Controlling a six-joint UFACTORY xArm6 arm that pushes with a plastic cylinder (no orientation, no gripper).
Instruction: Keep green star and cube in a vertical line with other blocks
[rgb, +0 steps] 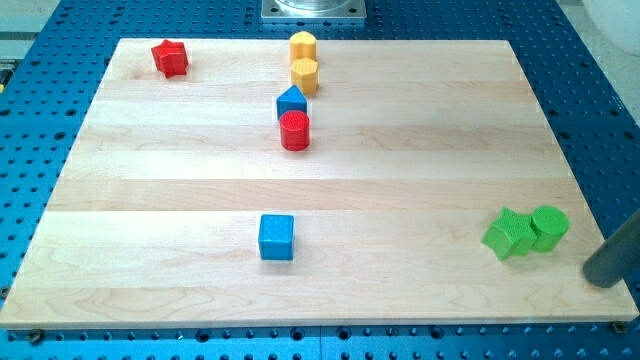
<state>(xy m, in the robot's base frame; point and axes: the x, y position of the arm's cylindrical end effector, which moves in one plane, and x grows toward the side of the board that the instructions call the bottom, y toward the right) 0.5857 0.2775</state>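
1. The green star (508, 236) sits near the bench's (180, 200) 4 o'clock corner, touching a green cylinder (549, 227) at its 2 o'clock side. The blue cube (277, 237) lies well apart from them, toward 7 o'clock of the bench's middle.

2. Both look like small, rigid, light blocks, and the wood looks smooth, so I judge they will slide easily and may turn if pushed off-centre. The star's points make that more likely; the cube's flat faces should push truer.

3. There is nothing to grip with, so "taking hold" means a contact point: I would press the star at the middle of its 3 o'clock side, though the cylinder sits against part of that side and would likely travel with it.

4. The line to join runs from 12 o'clock downward: two yellow blocks (303, 48), a blue triangle (291, 101) and a red cylinder (294, 131). The cube is already almost under it. A red star (170, 57) sits alone at 10 o'clock.

5. The end effector is a plain rod with no jaws to open or close, and it carries nothing. My tip (602, 281) is over the bench, just inside its edge near the 4 o'clock corner, at 4 o'clock of the green pair, near them but not touching.
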